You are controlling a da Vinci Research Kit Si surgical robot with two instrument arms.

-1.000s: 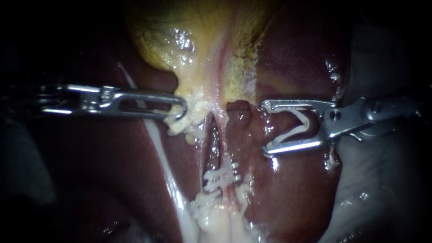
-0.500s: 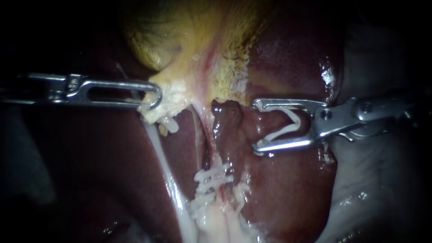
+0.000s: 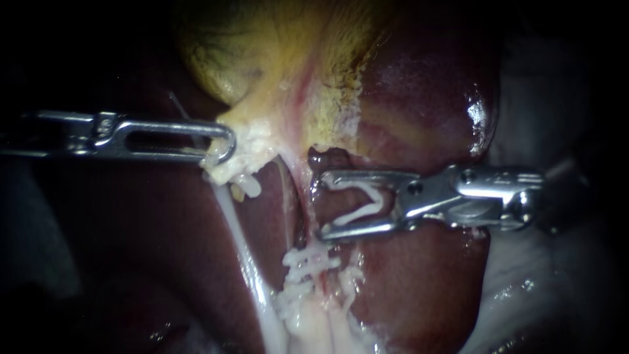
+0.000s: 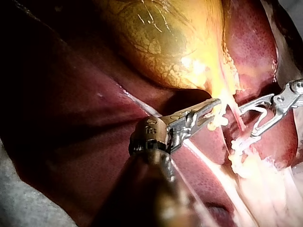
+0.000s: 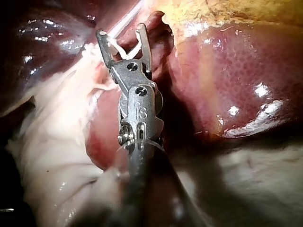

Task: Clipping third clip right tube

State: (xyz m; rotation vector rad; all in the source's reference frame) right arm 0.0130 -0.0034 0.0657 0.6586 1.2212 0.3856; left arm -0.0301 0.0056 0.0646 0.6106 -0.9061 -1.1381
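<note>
My left instrument (image 3: pixel 223 149) comes in from the left, its jaws shut on whitish tissue at the neck of the yellow gallbladder (image 3: pixel 262 59). My right instrument (image 3: pixel 322 204) holds an open white clip (image 3: pixel 367 200) between wide-set jaws. Its tips lie against the right side of a thin pink tube (image 3: pixel 305 210), just above two white clips (image 3: pixel 312 259) on that tube. The left wrist view shows the left instrument (image 4: pixel 213 113) gripping the neck, with the right instrument (image 4: pixel 265 116) beyond it. In the right wrist view the loaded clip (image 5: pixel 124 49) sits in the right instrument (image 5: pixel 121 33).
Dark red liver (image 3: pixel 419 282) surrounds the tube and lies under the right shaft. A pale white strand (image 3: pixel 244 246) runs down from the gripped tissue on the left. White fatty tissue (image 3: pixel 308 314) gathers below the clips. Pale cloth (image 5: pixel 255 189) lies beside the liver.
My right instrument has moved left with its clip until its tips reach the tube. My left instrument pulled the gallbladder neck to the left early on, then held still.
</note>
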